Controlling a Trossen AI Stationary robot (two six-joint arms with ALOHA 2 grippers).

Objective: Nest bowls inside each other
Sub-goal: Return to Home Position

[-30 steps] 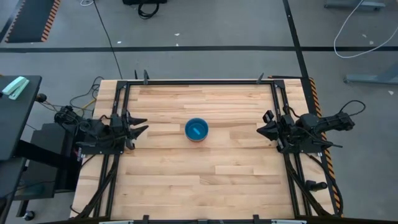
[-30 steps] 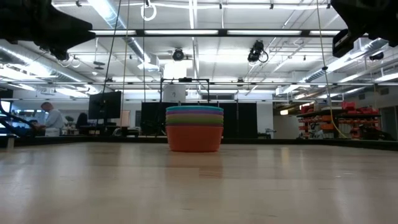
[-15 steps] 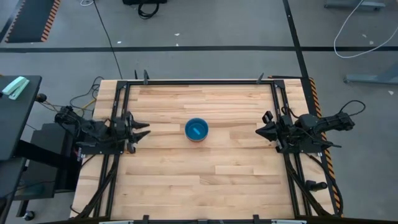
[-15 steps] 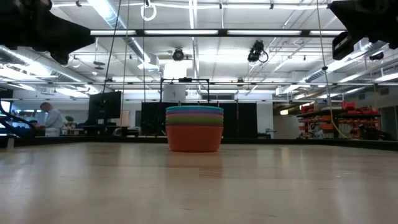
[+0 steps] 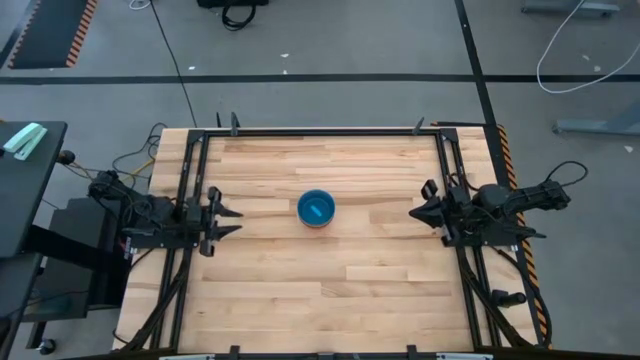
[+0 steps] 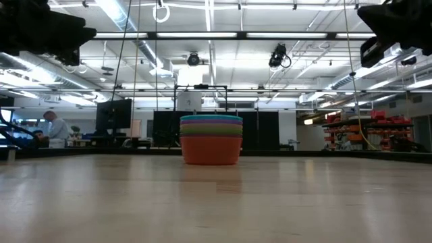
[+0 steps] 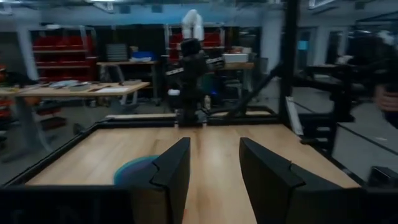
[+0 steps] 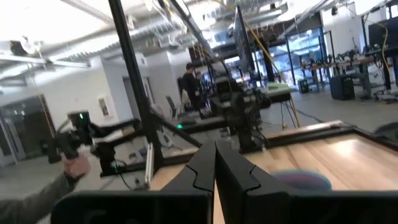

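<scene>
The bowls stand nested in one stack (image 5: 316,209) at the middle of the table, resting on the orange bottom bowl. The blue bowl is innermost on top. The low view shows the stack (image 6: 211,140) upright, with coloured rims layered above the orange one. My left gripper (image 5: 236,220) hovers open near the table's left side, well clear of the stack, whose blue rim (image 7: 138,171) shows past its fingers (image 7: 214,144). My right gripper (image 5: 413,213) hovers shut near the right side, also clear of the stack (image 8: 303,180).
Black metal rails (image 5: 190,250) run along the table's left and right sides under the arms. Bare wood lies all around the stack. A person's hand (image 8: 73,165) shows beyond the table in the right wrist view. Other people sit far off in the room (image 6: 55,128).
My left gripper has swung a little toward the table's near edge and turned slightly, staying far from the stack. The bowls have not moved.
</scene>
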